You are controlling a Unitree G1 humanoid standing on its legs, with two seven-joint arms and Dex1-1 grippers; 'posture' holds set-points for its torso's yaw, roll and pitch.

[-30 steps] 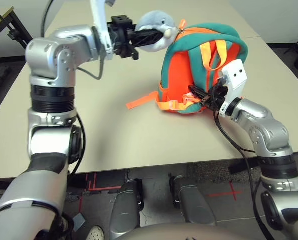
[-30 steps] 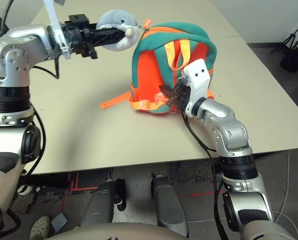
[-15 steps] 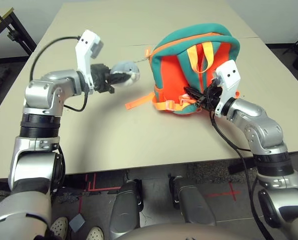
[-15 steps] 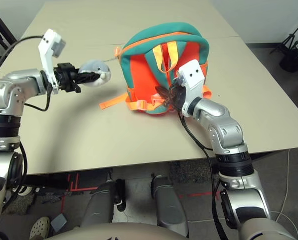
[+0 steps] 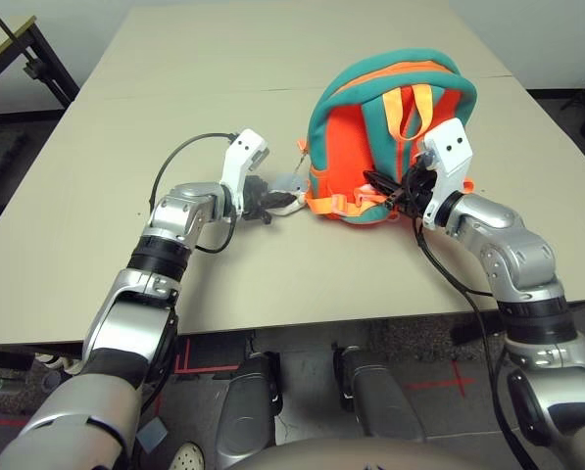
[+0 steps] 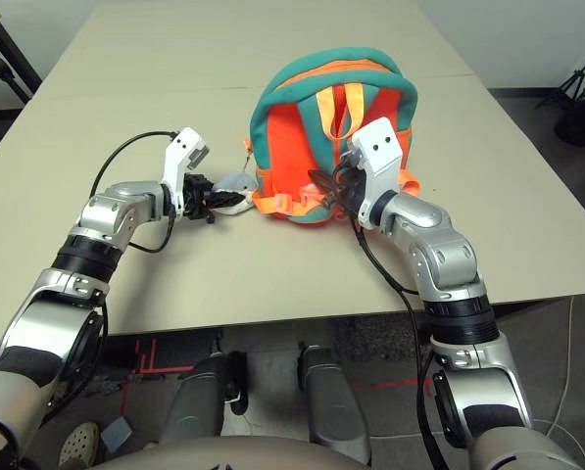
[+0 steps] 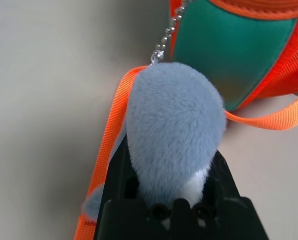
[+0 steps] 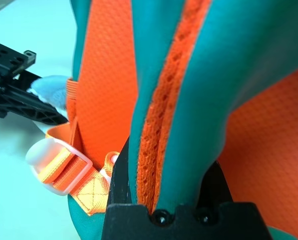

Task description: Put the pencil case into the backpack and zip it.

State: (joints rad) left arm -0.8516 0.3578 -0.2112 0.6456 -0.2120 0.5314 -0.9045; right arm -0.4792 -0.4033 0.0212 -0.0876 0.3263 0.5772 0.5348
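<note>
**Left arm down, plush charm now at table level**

You'll see the left gripper [image 5: 277, 204] clamped on the grey plush charm [image 7: 173, 130]. A second ago it held that charm high, level with the top of the backpack [image 5: 370, 147]; now it's low by the table [image 5: 174, 117], just beside the bag's lower left corner, over an orange strap [image 7: 111, 150]. The right gripper [image 5: 395, 191] hasn't shifted, pinched on a teal shoulder strap [image 8: 183, 100] at the backpack's front. The backpack stands upright mid-table.
</note>
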